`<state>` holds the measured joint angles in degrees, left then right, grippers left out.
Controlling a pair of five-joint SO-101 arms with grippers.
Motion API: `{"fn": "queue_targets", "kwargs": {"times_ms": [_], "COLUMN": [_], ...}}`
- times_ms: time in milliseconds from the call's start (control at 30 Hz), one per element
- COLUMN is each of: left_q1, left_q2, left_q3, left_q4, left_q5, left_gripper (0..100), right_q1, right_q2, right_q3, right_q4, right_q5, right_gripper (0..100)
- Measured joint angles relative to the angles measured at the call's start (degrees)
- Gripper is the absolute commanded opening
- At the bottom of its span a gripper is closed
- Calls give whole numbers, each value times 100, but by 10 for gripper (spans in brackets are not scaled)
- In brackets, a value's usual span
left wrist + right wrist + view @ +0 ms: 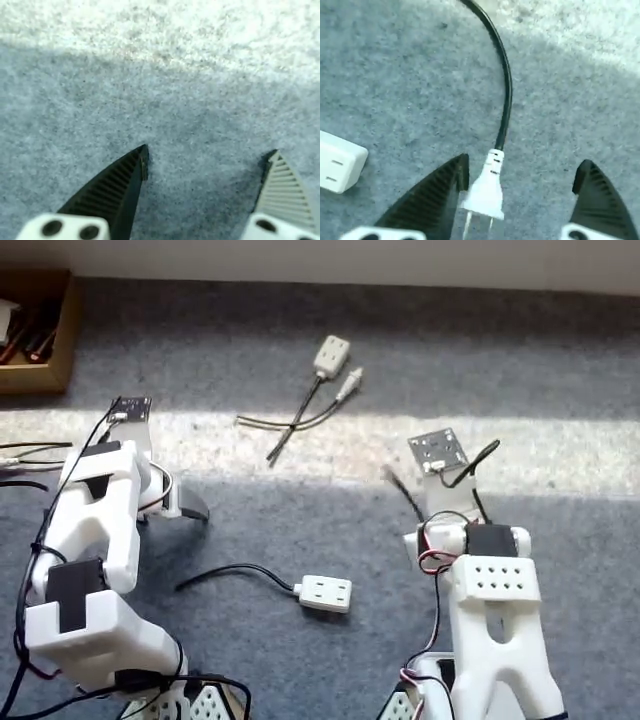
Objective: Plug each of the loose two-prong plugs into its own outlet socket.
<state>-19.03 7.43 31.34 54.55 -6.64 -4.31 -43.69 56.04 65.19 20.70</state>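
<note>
Right fingers (437, 197) are gaping astride the plug (485, 192), gripping nothing; lying off-centre, it is probably risking twisting away. Left fingers (112, 192) are gaping empty.

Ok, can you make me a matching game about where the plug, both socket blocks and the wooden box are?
1 plug on black cord
2 near socket block
3 far socket block
4 wooden box

a far left corner
b between the right gripper's open fingers
c on carpet between left arm and right arm
d beside another white plug

Pairs: 1-b, 2-c, 3-d, 4-a
</note>
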Motion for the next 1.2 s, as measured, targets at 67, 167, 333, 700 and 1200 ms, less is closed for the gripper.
{"fn": "queue_targets", "kwargs": {"times_ms": [67, 167, 333, 700, 1200], "left_q1": [0, 0, 0, 0, 0], "left_q2": [0, 0, 0, 0, 0], "left_q3": [0, 0, 0, 0, 0], "left_q4": [0, 0, 0, 0, 0], "left_q5": [0, 0, 0, 0, 0], "left_gripper": [361, 361, 361, 361, 361], "right_q1": [70, 492, 1371, 1284, 774], "right_q2": [0, 0, 9, 9, 1451], "right_q3": [0, 0, 18, 273, 923], "right_q4": [35, 35, 35, 35, -2127], "right_q5": [202, 703, 1793, 4097, 1829], "right_gripper": [336, 336, 336, 336, 336]}}
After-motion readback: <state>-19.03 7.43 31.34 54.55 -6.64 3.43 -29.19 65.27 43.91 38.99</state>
